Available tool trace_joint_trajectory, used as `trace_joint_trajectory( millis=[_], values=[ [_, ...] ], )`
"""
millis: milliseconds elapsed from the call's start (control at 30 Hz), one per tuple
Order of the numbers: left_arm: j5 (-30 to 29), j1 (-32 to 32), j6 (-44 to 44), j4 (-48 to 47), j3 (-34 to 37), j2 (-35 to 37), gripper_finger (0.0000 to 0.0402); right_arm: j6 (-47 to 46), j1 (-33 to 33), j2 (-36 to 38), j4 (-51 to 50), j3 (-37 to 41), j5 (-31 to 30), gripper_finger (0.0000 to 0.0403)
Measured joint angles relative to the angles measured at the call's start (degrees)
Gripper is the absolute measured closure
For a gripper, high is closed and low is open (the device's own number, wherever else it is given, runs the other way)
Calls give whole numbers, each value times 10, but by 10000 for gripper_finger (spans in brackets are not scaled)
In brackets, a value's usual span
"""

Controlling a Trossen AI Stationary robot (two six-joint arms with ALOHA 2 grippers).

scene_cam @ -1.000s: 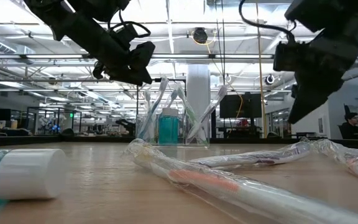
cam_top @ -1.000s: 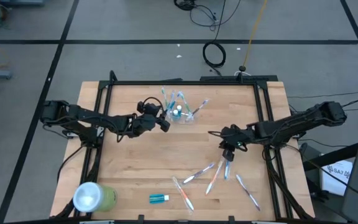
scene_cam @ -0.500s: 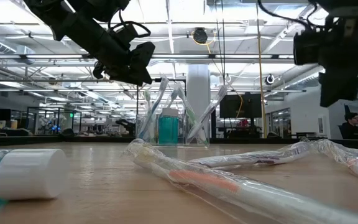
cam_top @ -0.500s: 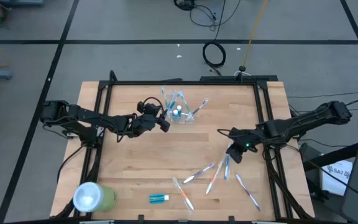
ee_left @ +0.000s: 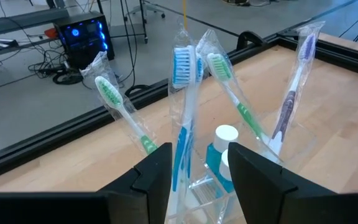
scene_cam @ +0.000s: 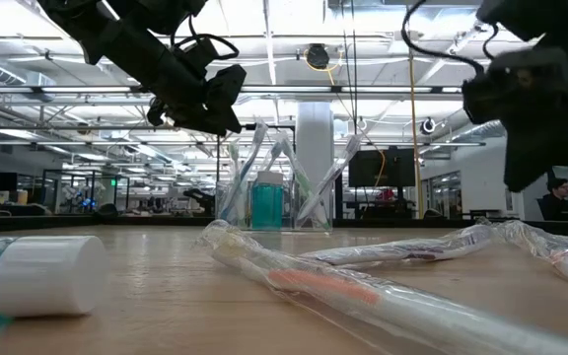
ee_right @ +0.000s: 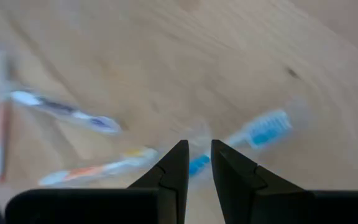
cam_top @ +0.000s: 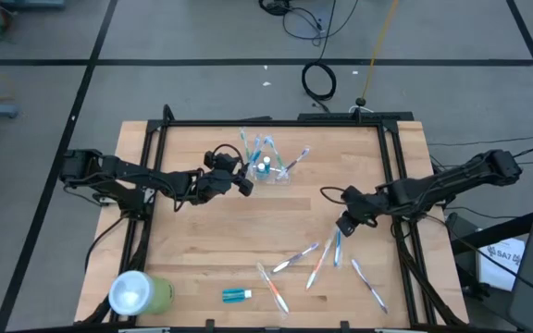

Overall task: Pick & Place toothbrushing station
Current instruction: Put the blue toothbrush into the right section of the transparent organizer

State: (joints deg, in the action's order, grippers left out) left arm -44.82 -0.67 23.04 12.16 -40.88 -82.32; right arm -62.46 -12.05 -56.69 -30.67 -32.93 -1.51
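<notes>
Surface: pale wooden table [cam_top: 202, 250] inside a dark frame.
Room: grey floor with cables; a large hall beyond.
Station: clear cup [cam_top: 271, 172] holding wrapped brushes, just ahead of the left gripper [cam_top: 246, 185], fingers spread.
Right gripper [cam_top: 345, 225]: fingers narrowly parted, empty, above loose toothbrushes [cam_top: 327, 257].
Change: right gripper has shifted slightly; left arm unmoved.

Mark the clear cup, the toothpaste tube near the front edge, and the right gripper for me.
clear cup [cam_top: 271, 173], high view, on its transparent wall.
toothpaste tube [cam_top: 237, 295], high view, on the teal body.
right gripper [cam_top: 345, 225], high view, between its fingertips, above the loose toothbrushes.
</notes>
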Motion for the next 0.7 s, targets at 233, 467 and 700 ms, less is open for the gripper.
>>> trace_joint_trajectory(
  millis=[233,467,700],
  values=[
    [0,0,0,0,0,0,238,-50,0,-24,-57,0,-2,339],
    [0,0,0,0,0,0,238,-53,1,-64,-47,0,-33,339],
    [0,0,-1,0,0,0,238,-13,1,-72,-33,0,-47,339]
  ],
)
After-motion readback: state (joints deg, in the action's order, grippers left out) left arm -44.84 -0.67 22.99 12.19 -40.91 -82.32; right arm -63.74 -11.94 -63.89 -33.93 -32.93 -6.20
